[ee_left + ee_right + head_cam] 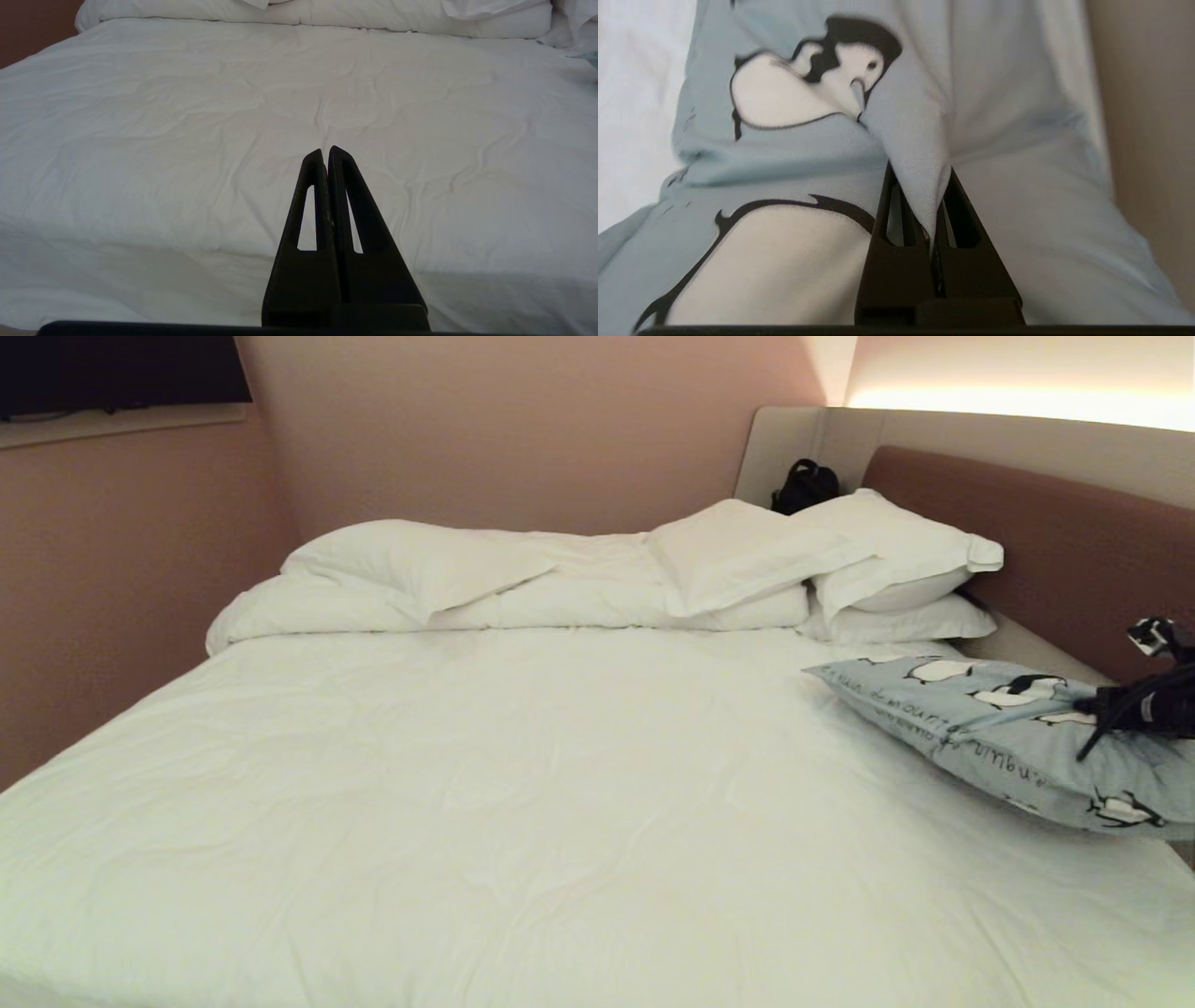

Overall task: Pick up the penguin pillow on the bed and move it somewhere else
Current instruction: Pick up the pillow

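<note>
The penguin pillow [1004, 733], light blue with black-and-white penguins and dark lettering, lies at the right edge of the bed [523, 803], its near end raised a little off the sheet. My right gripper [1102, 705] reaches in from the right and is shut on a pinched fold of the pillow's cover. In the right wrist view the fold of the pillow [920, 154] runs up out of the gripper [920, 172]. My left gripper [325, 151] is shut and empty, held low before the bed's near edge.
A folded white duvet [523, 583] and white pillows [878, 560] lie along the back of the bed. The brown headboard [1055, 541] runs along the right side. A black object [805, 485] sits in the far corner. Pink walls close in at left and behind.
</note>
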You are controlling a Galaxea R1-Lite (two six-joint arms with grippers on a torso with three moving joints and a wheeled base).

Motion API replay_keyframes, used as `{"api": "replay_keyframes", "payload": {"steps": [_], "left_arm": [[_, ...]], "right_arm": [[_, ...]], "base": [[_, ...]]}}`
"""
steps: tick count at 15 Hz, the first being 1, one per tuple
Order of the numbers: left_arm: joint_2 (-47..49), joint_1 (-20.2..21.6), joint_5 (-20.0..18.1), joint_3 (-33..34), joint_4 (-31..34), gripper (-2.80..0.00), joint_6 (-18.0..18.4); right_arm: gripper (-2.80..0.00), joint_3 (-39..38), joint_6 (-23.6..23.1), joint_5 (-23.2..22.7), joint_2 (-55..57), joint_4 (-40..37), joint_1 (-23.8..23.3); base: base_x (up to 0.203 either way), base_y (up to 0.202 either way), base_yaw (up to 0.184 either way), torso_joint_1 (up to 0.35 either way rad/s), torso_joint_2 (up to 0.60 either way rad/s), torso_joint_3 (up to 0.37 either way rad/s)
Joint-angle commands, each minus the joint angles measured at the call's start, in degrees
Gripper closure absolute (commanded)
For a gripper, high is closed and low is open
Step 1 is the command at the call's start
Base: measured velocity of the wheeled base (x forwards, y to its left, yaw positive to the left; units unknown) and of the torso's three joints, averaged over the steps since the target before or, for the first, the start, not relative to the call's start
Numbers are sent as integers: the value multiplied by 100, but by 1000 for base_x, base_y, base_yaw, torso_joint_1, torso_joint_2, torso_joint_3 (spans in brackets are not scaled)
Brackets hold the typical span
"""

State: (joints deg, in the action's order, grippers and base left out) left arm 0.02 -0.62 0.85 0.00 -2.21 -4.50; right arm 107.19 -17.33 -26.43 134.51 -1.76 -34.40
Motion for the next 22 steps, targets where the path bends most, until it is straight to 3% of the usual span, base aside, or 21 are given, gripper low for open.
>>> {"api": "replay_keyframes", "payload": {"steps": [1,6,9,13,16,17,22], "left_arm": [[-2,1,3,0,1,0,-7],[-2,1,3,0,-8,0,-7],[-2,1,3,0,1,0,-7],[-2,1,3,0,-8,0,1],[-2,1,3,0,1,0,-7],[-2,1,3,0,1,0,-7],[-2,1,3,0,-5,0,-7]], "right_arm": [[0,-23,28,-11,-109,369,-93],[0,-186,-115,-11,-103,438,-217],[0,-289,-673,15,53,389,-260],[0,-765,-1841,15,87,400,-314],[0,-911,-2371,6,199,387,-313],[-280,-902,-2389,2,220,365,-313],[-280,-1248,-2399,-257,-372,390,-321]], "base": [[0,0,0,0,0,0],[0,0,0,0,0,0],[0,0,0,0,0,0],[0,0,0,0,0,0],[0,0,0,0,0,0],[0,0,0,0,0,0],[0,0,0,0,0,0]]}}
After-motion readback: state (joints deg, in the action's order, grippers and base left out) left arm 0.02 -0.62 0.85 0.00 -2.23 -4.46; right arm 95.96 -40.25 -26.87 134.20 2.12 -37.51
